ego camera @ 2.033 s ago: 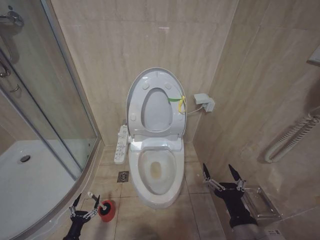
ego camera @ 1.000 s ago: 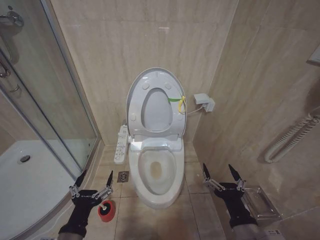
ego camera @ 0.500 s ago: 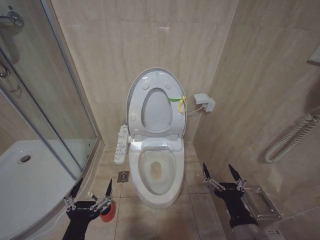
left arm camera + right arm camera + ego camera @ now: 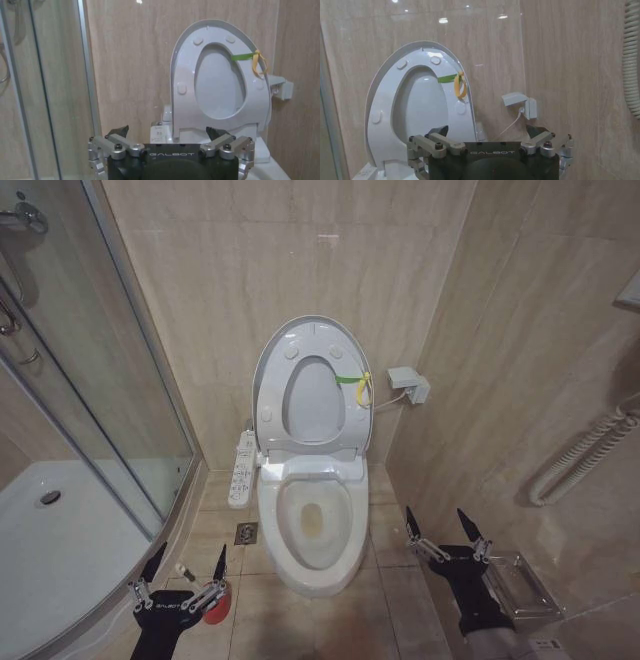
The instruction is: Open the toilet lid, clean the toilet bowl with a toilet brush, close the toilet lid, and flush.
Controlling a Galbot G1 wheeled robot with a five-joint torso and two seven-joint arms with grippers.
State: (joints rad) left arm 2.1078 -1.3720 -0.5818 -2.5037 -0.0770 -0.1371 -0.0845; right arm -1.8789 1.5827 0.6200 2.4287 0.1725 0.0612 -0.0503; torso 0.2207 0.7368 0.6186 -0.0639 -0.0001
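Observation:
The toilet lid [image 4: 310, 375] stands raised against the wall with the seat ring up against it, a yellow-green strap [image 4: 355, 383] at its edge. Below it the toilet bowl [image 4: 315, 525] is uncovered, with the button panel [image 4: 243, 468] at its side. The toilet brush handle tip [image 4: 181, 570] rises from the red cup [image 4: 217, 600] on the floor. My left gripper [image 4: 190, 558] hovers open well above it, the handle tip far below the fingers and untouched. My right gripper [image 4: 437, 520] is open, right of the bowl. In the wrist views the left gripper [image 4: 167, 131] and right gripper [image 4: 487, 129] face the lid [image 4: 220, 75] [image 4: 420, 101].
A curved glass shower enclosure [image 4: 110, 390] and white shower tray [image 4: 50, 530] close off the left. A floor drain [image 4: 246, 532] lies left of the bowl. On the right are a wall box [image 4: 410, 383], a coiled hose [image 4: 580, 455] and a clear plastic box [image 4: 520, 585].
My left gripper rose and stayed wide open. The right arm and the toilet have not moved.

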